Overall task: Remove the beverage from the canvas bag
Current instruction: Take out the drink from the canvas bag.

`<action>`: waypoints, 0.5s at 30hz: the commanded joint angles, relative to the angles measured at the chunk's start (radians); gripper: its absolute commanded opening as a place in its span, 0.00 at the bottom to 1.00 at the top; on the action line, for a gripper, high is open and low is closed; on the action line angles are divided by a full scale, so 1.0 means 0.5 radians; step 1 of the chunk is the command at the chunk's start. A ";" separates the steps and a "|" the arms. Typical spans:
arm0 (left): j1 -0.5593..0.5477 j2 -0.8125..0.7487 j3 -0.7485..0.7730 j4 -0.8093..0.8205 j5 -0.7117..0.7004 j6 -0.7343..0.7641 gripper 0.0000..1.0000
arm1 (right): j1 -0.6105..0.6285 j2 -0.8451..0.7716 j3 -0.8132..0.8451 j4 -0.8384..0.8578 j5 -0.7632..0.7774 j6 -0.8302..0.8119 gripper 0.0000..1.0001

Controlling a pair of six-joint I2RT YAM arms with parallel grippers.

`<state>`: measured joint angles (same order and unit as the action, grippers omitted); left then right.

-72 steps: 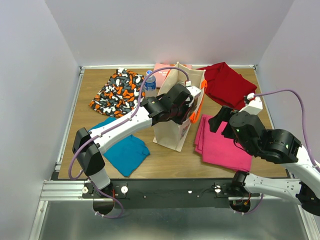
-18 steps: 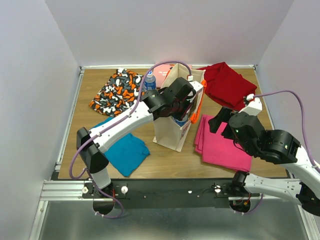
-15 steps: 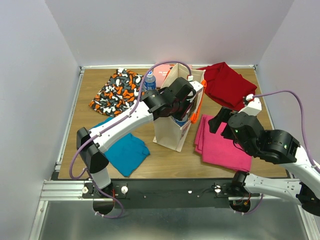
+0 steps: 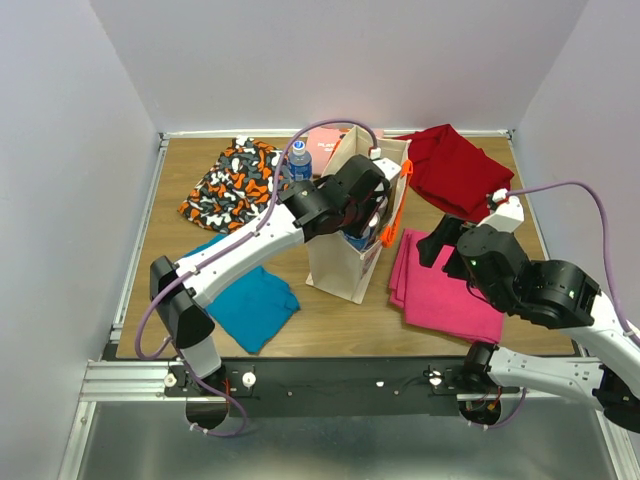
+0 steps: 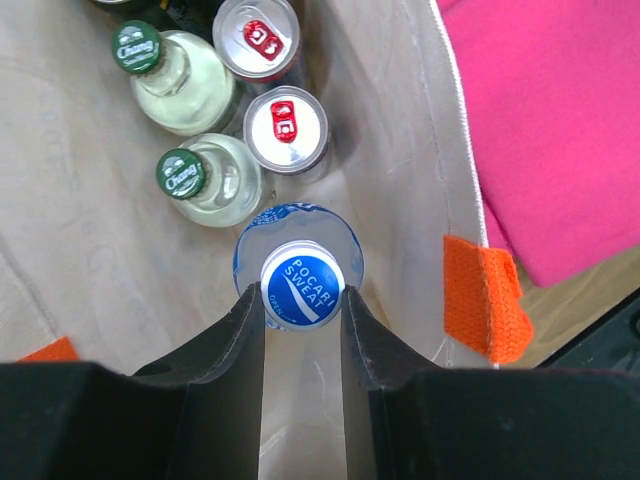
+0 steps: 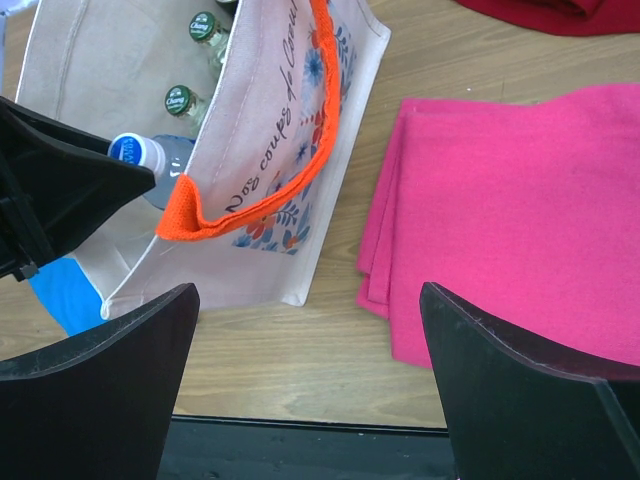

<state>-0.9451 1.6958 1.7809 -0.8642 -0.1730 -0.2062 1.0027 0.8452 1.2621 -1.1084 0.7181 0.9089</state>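
The bottle is standing upright inside the bag, cap pointing straight up, with the left gripper clamping its neck. The left wrist view is showing cans and green-capped bottles beside it; overhead, the arm is hiding them. The right gripper is gaping wide beside the bag. Overhead, the blue label is now peeking out below the wrist, as it was moments ago.

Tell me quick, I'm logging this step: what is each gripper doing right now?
Left gripper: shut on the Pocari Sweat bottle inside the canvas bag.
Right gripper: open, holding nothing.
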 commanded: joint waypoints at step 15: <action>-0.012 -0.489 -0.405 0.630 -0.191 -0.238 0.00 | 0.013 -0.055 -0.064 -0.007 0.024 0.060 1.00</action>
<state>-0.9459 1.5223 1.5818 -0.7143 -0.2314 -0.3012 1.0027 0.8295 1.2442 -1.1084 0.7177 0.9165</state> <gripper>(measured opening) 0.361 0.998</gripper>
